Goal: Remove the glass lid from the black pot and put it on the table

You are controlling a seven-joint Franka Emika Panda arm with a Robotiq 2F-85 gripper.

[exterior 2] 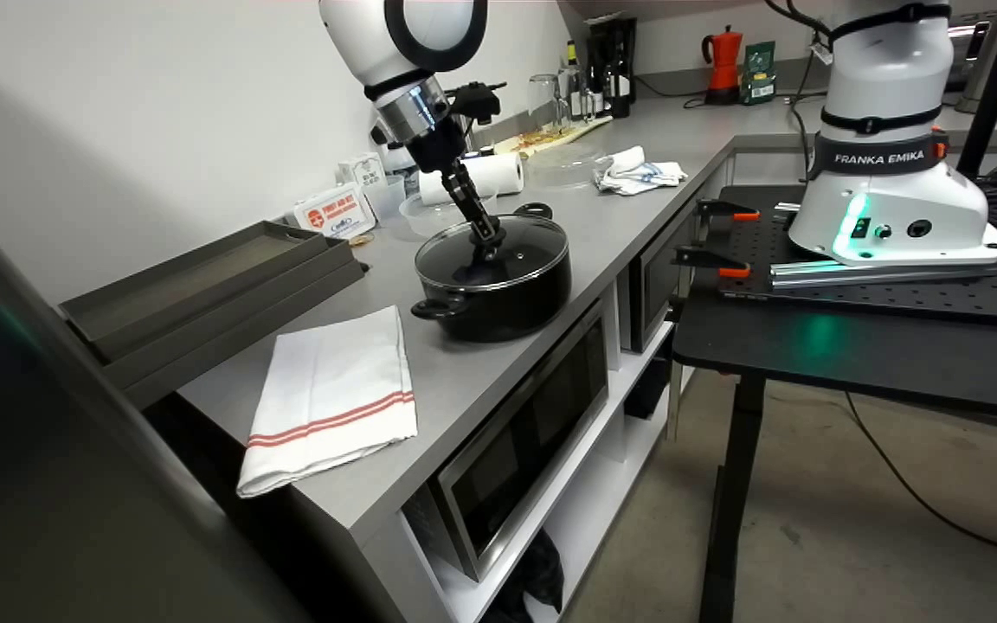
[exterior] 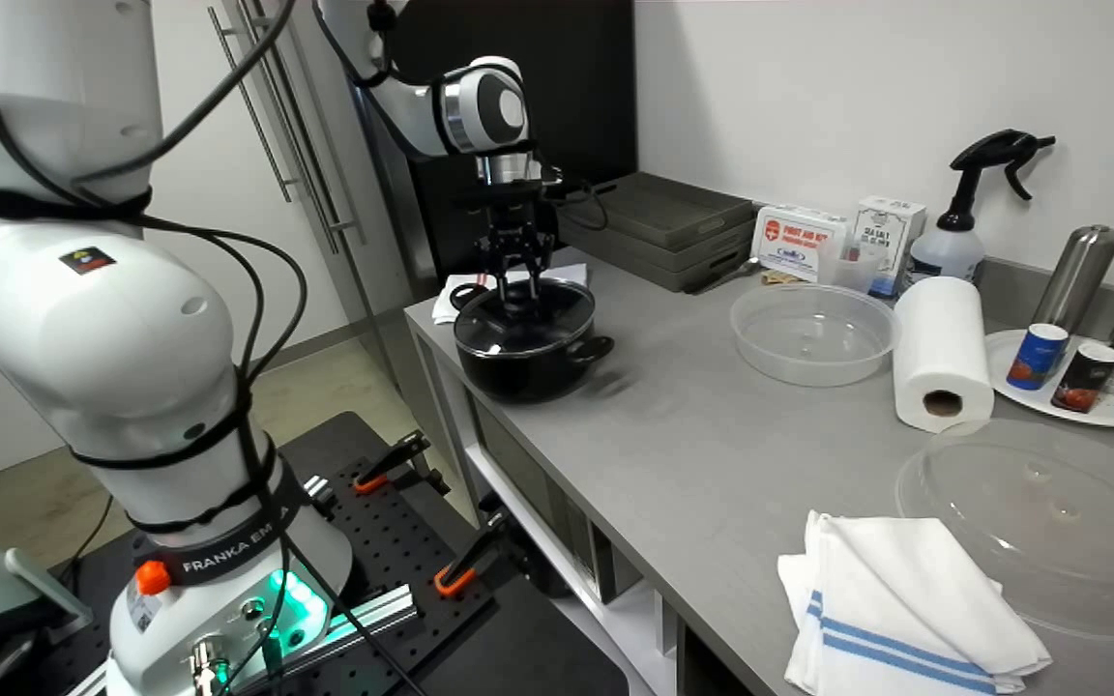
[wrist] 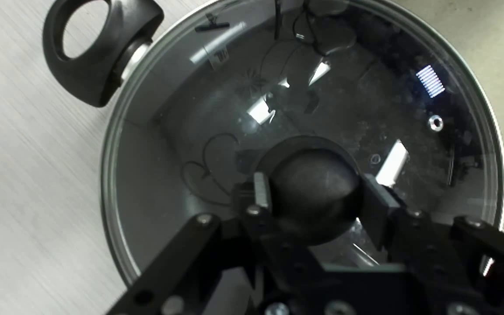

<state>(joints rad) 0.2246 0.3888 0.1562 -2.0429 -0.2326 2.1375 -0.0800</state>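
The black pot (exterior: pixel 523 379) stands on the grey table (exterior: pixel 683 454) near its front edge; it also shows in an exterior view (exterior 2: pixel 511 313). The glass lid (exterior: pixel 557 317) rests level on the pot, its metal rim on the pot's rim; it also shows in an exterior view (exterior 2: pixel 537 251) and the wrist view (wrist: pixel 217 109). My gripper (wrist: pixel 316 189) points down over the lid's centre, its fingers on both sides of the round dark knob, pads touching it. The gripper shows in both exterior views (exterior: pixel 518 287) (exterior 2: pixel 488 235). The pot's inside is dark through the glass.
A folded red-striped towel (exterior 2: pixel 334 381) lies beside the pot. Grey stacked trays (exterior: pixel 663 217) stand behind it. A clear bowl (exterior: pixel 811 333), a paper-towel roll (exterior: pixel 942 338), a large clear dish (exterior: pixel 1070 522) and a blue-striped towel (exterior: pixel 905 590) are farther along the table.
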